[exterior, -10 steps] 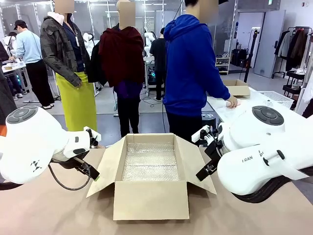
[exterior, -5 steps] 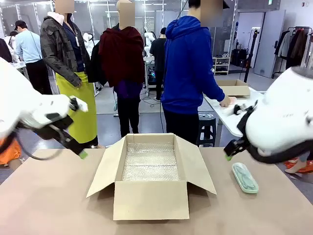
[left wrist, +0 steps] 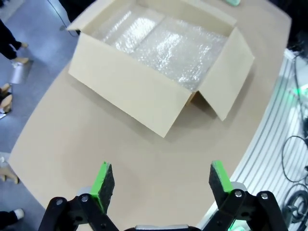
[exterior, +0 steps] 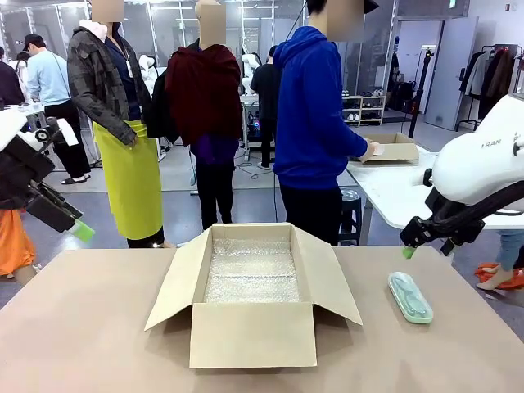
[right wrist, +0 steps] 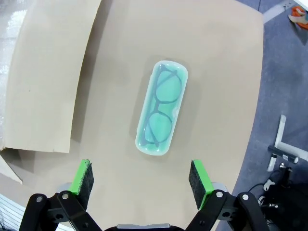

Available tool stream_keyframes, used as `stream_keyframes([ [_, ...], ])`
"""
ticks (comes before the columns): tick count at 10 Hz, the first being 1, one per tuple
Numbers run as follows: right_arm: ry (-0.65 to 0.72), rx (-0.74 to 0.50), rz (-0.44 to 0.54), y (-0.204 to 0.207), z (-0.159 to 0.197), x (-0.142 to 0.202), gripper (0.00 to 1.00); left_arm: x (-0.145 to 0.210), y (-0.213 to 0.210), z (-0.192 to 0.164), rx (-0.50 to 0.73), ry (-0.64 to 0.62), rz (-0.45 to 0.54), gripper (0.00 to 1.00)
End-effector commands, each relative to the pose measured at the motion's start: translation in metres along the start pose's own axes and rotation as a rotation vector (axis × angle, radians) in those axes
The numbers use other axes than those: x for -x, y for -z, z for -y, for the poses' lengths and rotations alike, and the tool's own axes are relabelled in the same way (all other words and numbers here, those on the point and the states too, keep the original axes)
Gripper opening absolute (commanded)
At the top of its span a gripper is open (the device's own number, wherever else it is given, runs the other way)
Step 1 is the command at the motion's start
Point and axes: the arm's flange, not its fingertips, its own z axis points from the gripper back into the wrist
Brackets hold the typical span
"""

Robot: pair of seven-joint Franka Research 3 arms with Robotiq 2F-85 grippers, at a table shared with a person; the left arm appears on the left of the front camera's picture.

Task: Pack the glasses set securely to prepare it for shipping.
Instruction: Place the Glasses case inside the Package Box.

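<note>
One case of the glasses set, a mint green oblong case (exterior: 410, 297), lies flat on the brown table to the right of the open cardboard box (exterior: 252, 332). In the right wrist view the case (right wrist: 161, 114) shows a pair of glasses through its translucent lid. My right gripper (right wrist: 141, 179) hangs open above the case's near end with nothing between its fingers; from the front the right gripper (exterior: 408, 250) is raised above the table. My left gripper (exterior: 78, 229) is lifted high at the far left, and the left gripper (left wrist: 161, 179) is open and empty.
Bubble wrap (exterior: 250, 270) lines the box's floor, and its flaps (exterior: 332, 274) spread outward. A person in a blue hoodie (exterior: 315, 123) stands at the far side, turned toward a white side table (exterior: 385, 192) that carries a small cardboard box (exterior: 393, 147). Bare tabletop (left wrist: 86, 139) lies left of the box.
Both arms have risen and swung outward from beside the box, the left to the far left, the right to the right. The mint case has come into sight on the table.
</note>
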Motion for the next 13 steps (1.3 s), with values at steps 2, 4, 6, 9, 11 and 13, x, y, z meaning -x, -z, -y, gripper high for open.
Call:
stream_keyframes([
  [2,-0.015,-0.001,0.018,-0.010,-0.006,0.008,1.00,-0.007,0.015,0.005,-0.006,-0.005,-0.039,1.00],
  [4,-0.010,0.001,0.012,-0.006,-0.004,0.001,1.00,-0.007,0.015,0.005,-0.006,-0.005,-0.039,1.00],
  [6,-0.023,-0.069,-0.024,0.044,0.006,-0.012,1.00,-0.007,0.015,0.005,-0.006,-0.005,-0.039,1.00],
  [9,0.035,-0.007,-0.087,0.094,0.007,-0.014,1.00,-0.007,0.015,0.005,-0.006,-0.005,-0.039,1.00],
  [11,0.068,0.002,-0.078,0.112,0.011,-0.014,1.00,-0.007,0.015,0.005,-0.006,-0.005,-0.039,1.00],
  [13,0.085,0.009,-0.111,0.131,0.019,-0.017,1.00,-0.007,0.015,0.005,-0.006,-0.005,-0.039,1.00],
])
